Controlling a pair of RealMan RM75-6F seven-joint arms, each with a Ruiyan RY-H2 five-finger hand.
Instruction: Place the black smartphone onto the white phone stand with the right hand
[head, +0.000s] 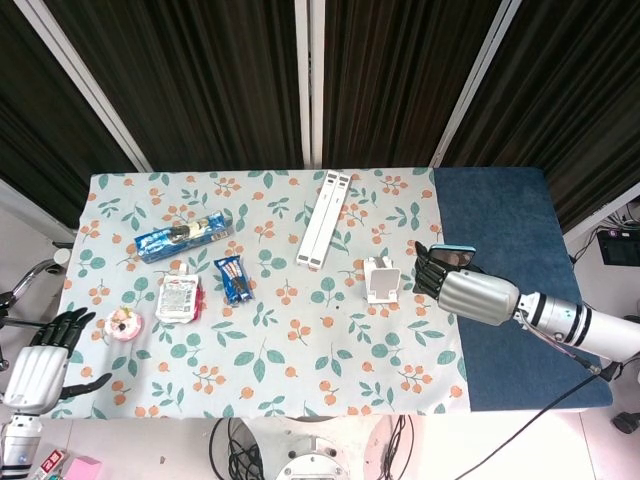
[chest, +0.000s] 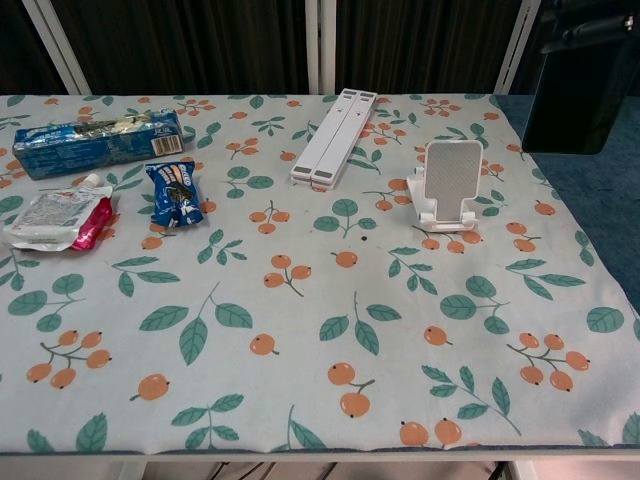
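My right hand (head: 462, 288) grips the black smartphone (chest: 580, 88) and holds it upright in the air, just right of the white phone stand (head: 381, 280). In the chest view the phone hangs high at the right edge, above and to the right of the stand (chest: 449, 185). In the head view only the phone's top edge (head: 451, 250) shows above the fingers. The stand sits empty on the floral cloth. My left hand (head: 40, 362) rests low at the near left corner, off the table, fingers apart and holding nothing.
A white folded bar (head: 325, 218) lies behind the stand. At the left lie a blue biscuit box (head: 183, 236), a small blue packet (head: 233, 279), a white-red pouch (head: 178, 298) and a pink round item (head: 124, 324). A blue mat (head: 510, 280) covers the table's right end.
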